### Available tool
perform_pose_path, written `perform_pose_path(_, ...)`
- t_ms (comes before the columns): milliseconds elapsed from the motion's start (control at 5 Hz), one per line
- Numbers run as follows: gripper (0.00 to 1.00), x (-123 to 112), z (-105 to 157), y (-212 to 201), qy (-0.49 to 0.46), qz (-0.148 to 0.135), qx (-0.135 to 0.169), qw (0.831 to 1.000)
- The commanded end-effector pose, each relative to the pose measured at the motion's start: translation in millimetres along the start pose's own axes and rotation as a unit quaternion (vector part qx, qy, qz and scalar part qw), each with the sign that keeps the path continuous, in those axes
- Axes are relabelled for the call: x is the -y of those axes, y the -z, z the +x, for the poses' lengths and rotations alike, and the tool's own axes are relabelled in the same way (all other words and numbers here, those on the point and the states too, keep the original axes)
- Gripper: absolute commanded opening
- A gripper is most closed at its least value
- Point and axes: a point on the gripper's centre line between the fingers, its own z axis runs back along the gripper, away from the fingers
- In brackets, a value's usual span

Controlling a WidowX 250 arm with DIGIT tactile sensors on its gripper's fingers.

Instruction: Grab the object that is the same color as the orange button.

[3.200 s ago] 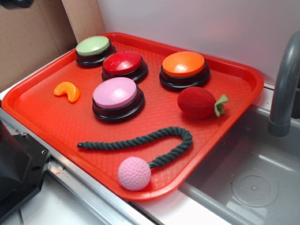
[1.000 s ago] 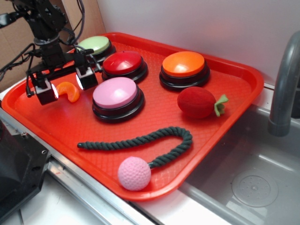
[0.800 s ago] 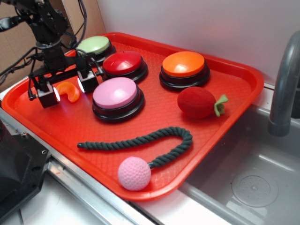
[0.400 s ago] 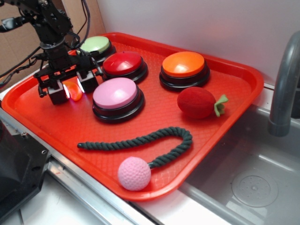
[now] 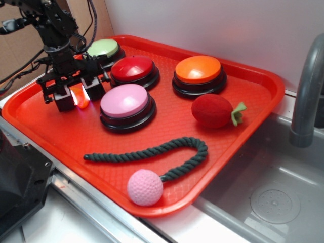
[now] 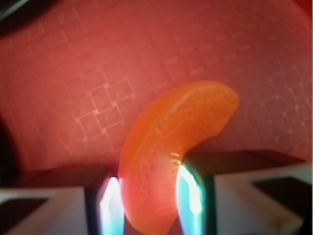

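The end effector [image 5: 76, 94] stands low over the near-left part of the red tray [image 5: 263, 76], its 2 fingers [image 5: 94, 88] closed against the orange crescent [image 5: 81, 98], which shows as a bright sliver between them. In the wrist view the orange crescent [image 6: 168, 156] fills the middle of the picture, its lower half pinched between the 2 lit pads [image 6: 108, 203] of the end effector [image 6: 149, 205] and its upper end curving off to the right over the tray's textured floor [image 6: 98, 73]; whether it touches the floor cannot be told. Everything else in the tray lies apart from the end effector. Just to its right sits the pink button [image 5: 126, 105], close to the right finger. Behind it stands the green button [image 5: 104, 50], and behind and to the right the red button [image 5: 134, 70]. Farther right, well apart, is the orange button [image 5: 199, 75], its dome the same colour as the held crescent. In front of that button lies the red plush strawberry [image 5: 215, 111] with its green leaf pointing right. Nearer the front edge, to the right of the end effector, a dark green rope [image 5: 152, 151] curls across the tray and ends beside a pink ball [image 5: 145, 187]. The tray rests on the tabletop [image 5: 76, 223] next to a grey sink [image 5: 273, 187] with a grey faucet [image 5: 308, 91].
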Motion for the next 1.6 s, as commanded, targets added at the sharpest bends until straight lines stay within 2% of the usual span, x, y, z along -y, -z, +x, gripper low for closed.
perform_pose_path(0, 0.00, -8, 4, -35, 0.048, 0.002, 0.035, 0.998)
perform_pose_path(200, 0.00, -4, 0, -63, 0.124, -0.020, 0.023, 0.992)
perform_pose_path(400, 0.00, 2, -12, -84, 0.214, -0.031, 0.004, 0.976)
perform_pose_path(600, 0.00, 7, -39, -108, 0.333, -0.041, -0.011, 0.942)
perform_pose_path(800, 0.00, 6, -59, -123, 0.441, -0.041, -0.050, 0.895)
perform_pose_path(1000, 0.00, 4, -82, -133, 0.495, -0.048, -0.034, 0.867)
perform_pose_path(1200, 0.00, -1, -100, -137, 0.524, -0.054, -0.037, 0.849)
perform_pose_path(1400, 0.00, -2, -97, -135, 0.517, -0.060, -0.063, 0.851)
